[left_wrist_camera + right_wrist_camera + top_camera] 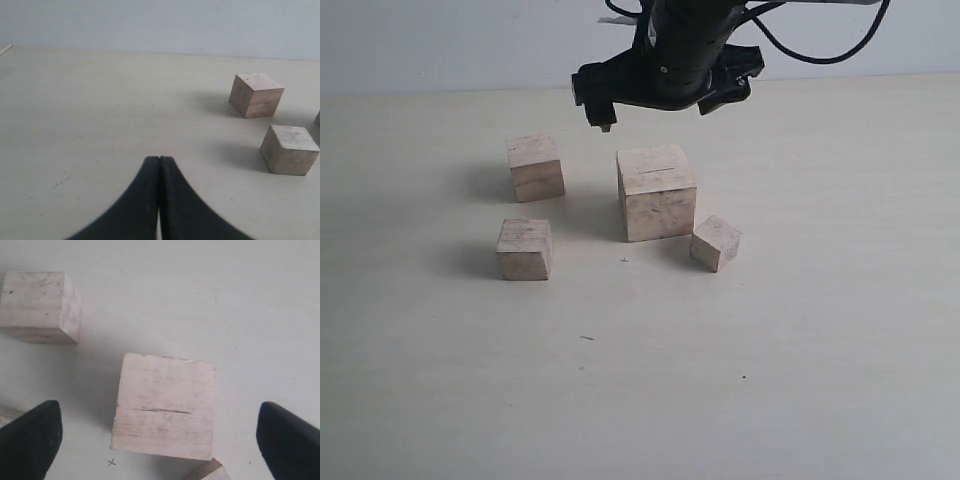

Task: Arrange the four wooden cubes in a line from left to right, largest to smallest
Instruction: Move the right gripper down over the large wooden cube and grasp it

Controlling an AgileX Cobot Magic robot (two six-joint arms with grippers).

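Note:
Four pale wooden cubes stand on the table. The large cube (657, 192) with a thin crack on top is in the middle, and the small cube (716, 242) touches or nearly touches its front right corner. Two medium cubes are to the left, one at the back (535, 166) and one in front (525, 249). My right gripper (665, 100) hovers above the large cube (165, 405), open wide, one of its fingers (30, 440) on each side and clear of the wood. My left gripper (159, 160) is shut on nothing, well above bare table, with the two medium cubes (256, 94) (289, 149) off to its side.
The tabletop (800, 380) is pale and plain, ending at a light wall (440, 40) at the back. A small pencilled cross (624, 260) marks the table just in front of the large cube. The left arm does not show in the exterior view.

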